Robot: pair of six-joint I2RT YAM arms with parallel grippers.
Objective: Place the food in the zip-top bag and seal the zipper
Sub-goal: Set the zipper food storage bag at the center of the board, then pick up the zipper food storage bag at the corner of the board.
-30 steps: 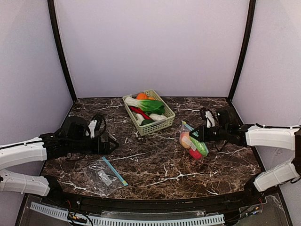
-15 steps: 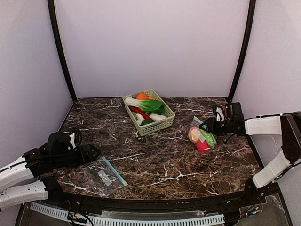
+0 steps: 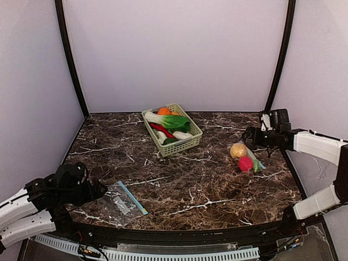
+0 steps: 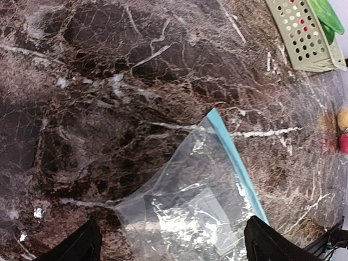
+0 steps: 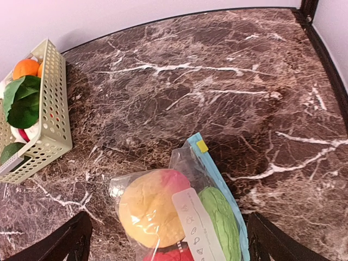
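My right gripper (image 5: 171, 242) hangs wide open and empty above the zip-top bag (image 5: 182, 160), laid flat, food (image 5: 149, 209) inside, having just set it down and let go.

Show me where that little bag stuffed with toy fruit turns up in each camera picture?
Top external: filled bag lies on the right side of the table.
Left wrist: just a sliver at the far right edge.
Right wrist: bottom centre, large and close.
Shared landmark: the pale green basket, in all three views.
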